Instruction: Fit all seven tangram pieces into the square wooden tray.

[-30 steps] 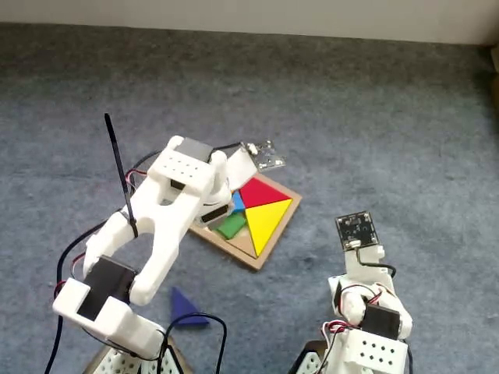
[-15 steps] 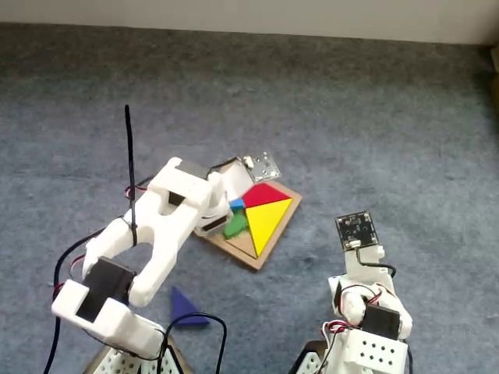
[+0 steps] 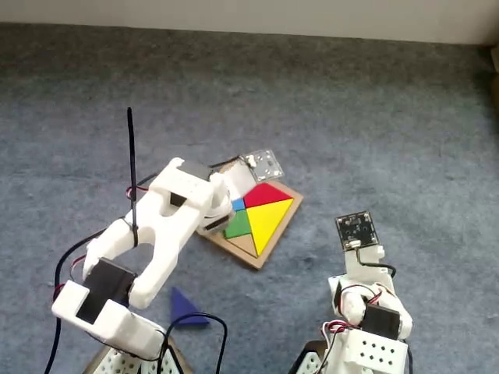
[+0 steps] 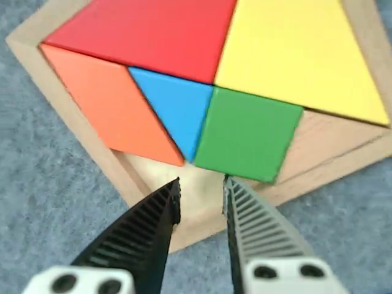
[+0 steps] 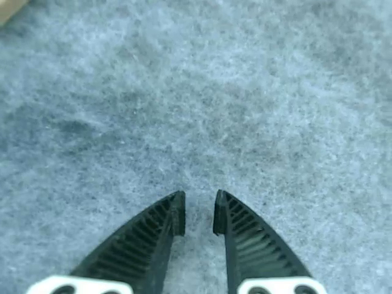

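From above, the square wooden tray (image 3: 253, 261) sits mid-desk with the left arm (image 3: 168, 214) over its left side. A dark blue triangle (image 3: 183, 305) lies outside the tray near the desk's near edge.

In the left wrist view, the left tool (image 4: 201, 184) is slightly spread and empty, at bare tray wood beside the green square (image 4: 248, 131).

In the right wrist view, the right tool (image 5: 199, 214) is narrowly parted and empty, over the desk.

We look down from overhead; our left wrist camera sits close over that same tray (image 3: 251, 259), the right close over the table (image 5: 245, 92).
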Available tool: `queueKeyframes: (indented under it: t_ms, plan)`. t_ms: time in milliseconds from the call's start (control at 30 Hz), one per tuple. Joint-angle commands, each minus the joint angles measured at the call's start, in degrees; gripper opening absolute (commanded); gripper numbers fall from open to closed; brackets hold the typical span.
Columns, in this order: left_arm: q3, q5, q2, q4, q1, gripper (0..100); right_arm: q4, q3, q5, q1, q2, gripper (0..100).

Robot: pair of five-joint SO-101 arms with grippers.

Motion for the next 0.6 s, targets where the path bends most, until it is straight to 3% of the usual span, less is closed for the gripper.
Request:
queueKeyframes:
  t_ms: [0,233,400,567]
  plan:
    - [-1.8,0.79,-7.43,4.66,3.65,13,-1.1,3.56,0.35,0.84,-0.13,9.1]
    - [-1.63,5.63,-16.13,5.1,5.76,13,-1.1,3.56,0.35,0.84,-0.13,9.1]
    - [-2.15,10.29,-17.01,5.27,1.98,13,-1.1,3.56,0.35,0.84,-0.13,9.1]
    - [1.1,15.3,-26.77,5.36,-4.7,13,-1.1,3.56,0.35,0.84,-0.13,9.1]
